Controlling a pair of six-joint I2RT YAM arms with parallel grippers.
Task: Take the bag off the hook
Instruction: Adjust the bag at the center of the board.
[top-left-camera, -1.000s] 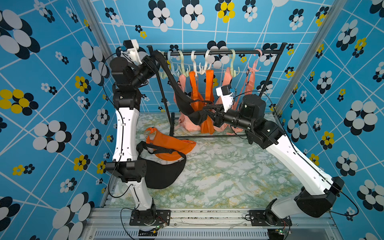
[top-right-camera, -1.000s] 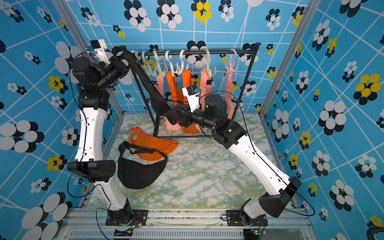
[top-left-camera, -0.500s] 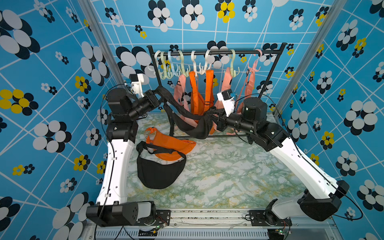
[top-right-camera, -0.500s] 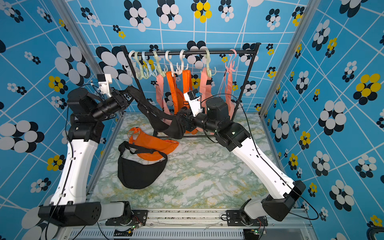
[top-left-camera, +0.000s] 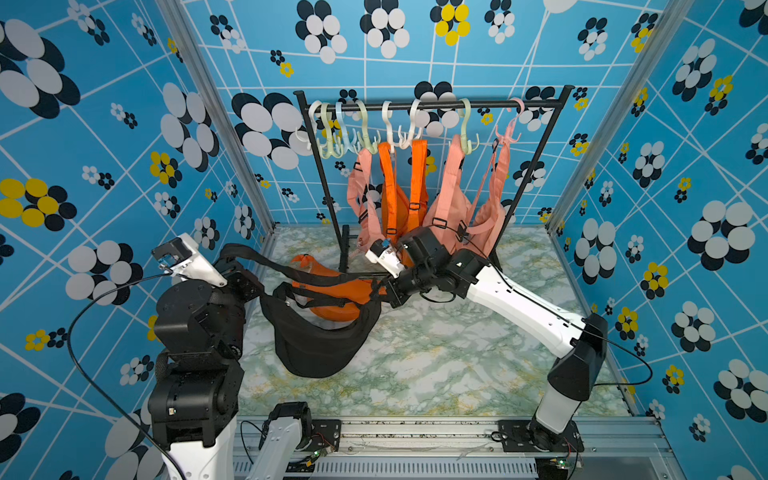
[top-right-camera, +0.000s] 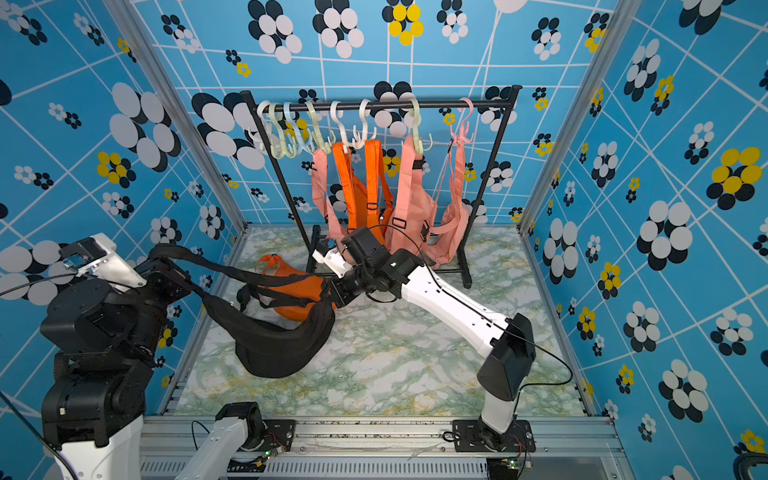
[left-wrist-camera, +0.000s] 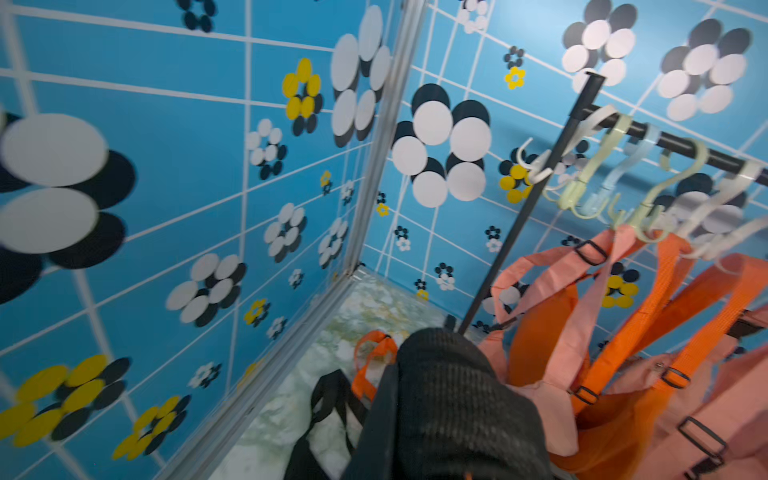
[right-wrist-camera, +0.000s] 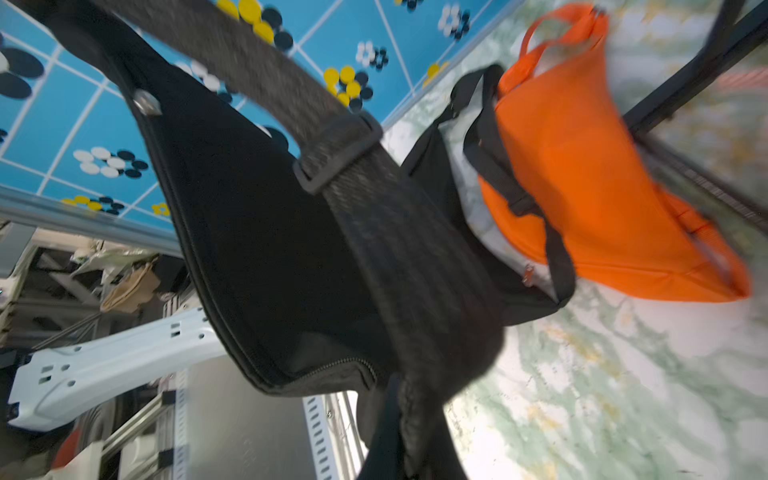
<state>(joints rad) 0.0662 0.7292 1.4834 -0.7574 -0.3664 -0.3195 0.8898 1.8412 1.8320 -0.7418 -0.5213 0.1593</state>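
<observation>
Both my end effectors are clenched on the black bag (top-left-camera: 299, 322): left end effector (top-left-camera: 245, 275) w/ the strap looped over it, right end effector (top-left-camera: 385, 293) on the opp. end. Bag's off the rack (top-left-camera: 415, 106), slung between my arms low over the counter (top-left-camera: 436, 353), above a second black bag (top-left-camera: 320, 363) & in front of an orange bag (top-left-camera: 332, 291) lying there.

Open green-veined marble tabletop (top-right-camera: 395, 365) lies from the centre toward six o'clock, with a strip at two to three. A black metal clothes rack (top-right-camera: 382, 106) hung with salmon-pink and orange strap bags (top-right-camera: 409, 208) blocks twelve. A black fabric sling bag (top-right-camera: 232, 316) stretches across nine, above a second black bag (top-right-camera: 270, 365) and an orange fabric pouch (top-right-camera: 277, 265). The white right arm (top-right-camera: 453, 307) slants in from five.
</observation>
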